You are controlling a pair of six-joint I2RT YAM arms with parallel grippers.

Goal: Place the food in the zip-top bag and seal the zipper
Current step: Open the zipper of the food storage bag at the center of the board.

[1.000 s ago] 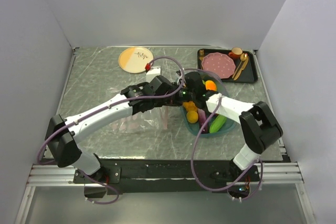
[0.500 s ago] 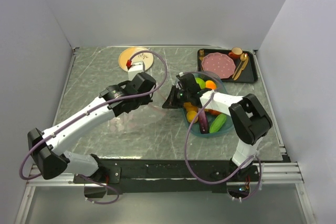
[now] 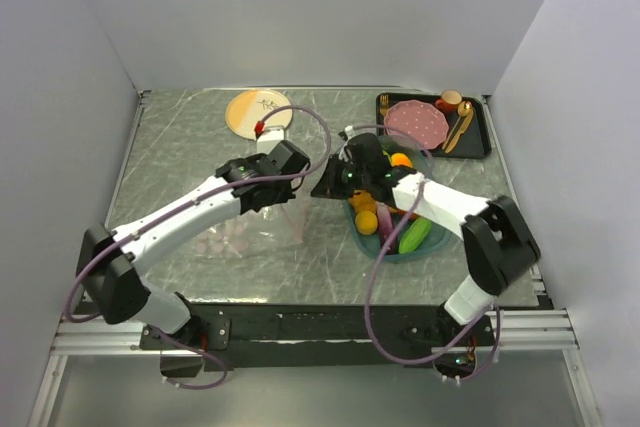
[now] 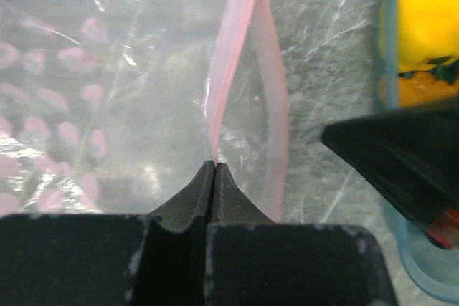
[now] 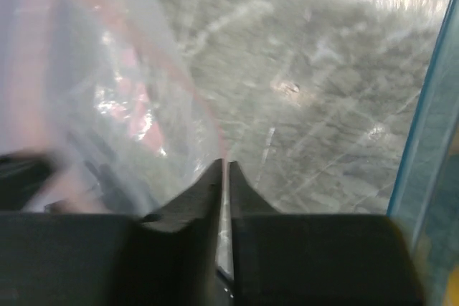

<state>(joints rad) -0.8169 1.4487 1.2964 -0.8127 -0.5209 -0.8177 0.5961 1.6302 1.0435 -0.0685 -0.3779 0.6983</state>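
Pink zipper (image 4: 277, 105) lip is pinched in the closed left hand (image 4: 214, 170). Right hand (image 5: 223, 177) is slightly open, apparently off the opposite lip of the clear zip-top bag (image 4: 79, 98), though that view is blurred. Bag body lies on the worktop (image 3: 180, 147), just left of the teal tray (image 3: 398, 257). My read: only the left hand is holding the mouth. Food (image 3: 367, 222) all sits in the tray, none bagged.

the worktop (image 3: 180, 147) is a grey marbled sheet, shiny and full of fine scratches, and it gives back pale light in patches. three plain white walls close it in: a back wall (image 3: 320, 17), a left wall (image 3: 60, 97) and a right wall (image 3: 590, 147). a silver metal rail (image 3: 540, 325) runs along the near edge.
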